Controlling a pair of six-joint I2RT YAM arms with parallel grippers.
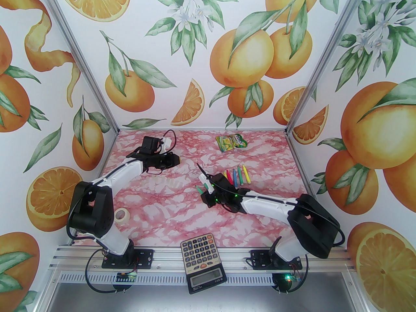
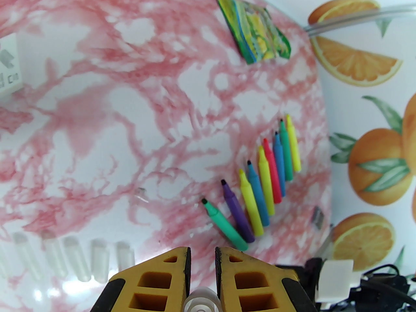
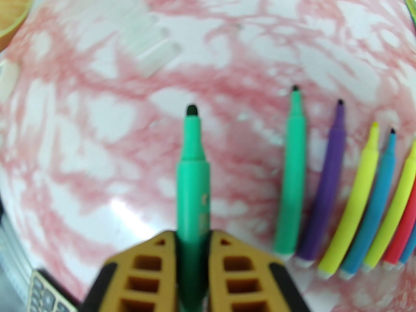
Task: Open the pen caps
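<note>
Clear pen caps (image 2: 76, 258) lie loose in a row on the pink marbled table (image 2: 97, 109), off their markers. One more cap (image 2: 201, 299) sits deep between the yellow fingers of the left gripper (image 2: 202, 252), which are drawn in to a narrow slit around it. From those fingers the row of caps lies low and to the left, each cap's long axis running roughly parallel to them. The left arm, the one carrying a cap, appears best placed to add it there. The right gripper (image 3: 192, 236) is clamped on a green pen (image 3: 191, 161) with its dark tip bare. The pen's long axis is in line with the fingers and points straight out from them. To its right in the right wrist view lies the row of pens (image 3: 328, 187), all bare-tipped and roughly parallel to the held one. A second green pen is the nearest of them, a clear gap away. With every visible tip uncovered, the job looks close to done.
</note>
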